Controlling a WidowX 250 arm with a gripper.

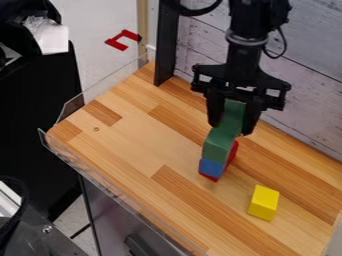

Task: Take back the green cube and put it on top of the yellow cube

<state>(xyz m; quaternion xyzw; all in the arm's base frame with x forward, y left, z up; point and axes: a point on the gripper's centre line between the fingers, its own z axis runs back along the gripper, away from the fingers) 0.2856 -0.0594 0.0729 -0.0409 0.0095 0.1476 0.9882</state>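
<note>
Camera view: gripper [230, 128] has a green cube [232, 116] between its jaws.

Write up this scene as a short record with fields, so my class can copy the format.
surface: wooden tabletop
gripper: black, over the stack, fingers either side of green
green block: between the fingers, above another green block that sits on the blue
blue block: below green
red: partly hidden, showing beside and below the blue
yellow block: apart from the stack, nothing on top
green on yellow: not yet
</note>
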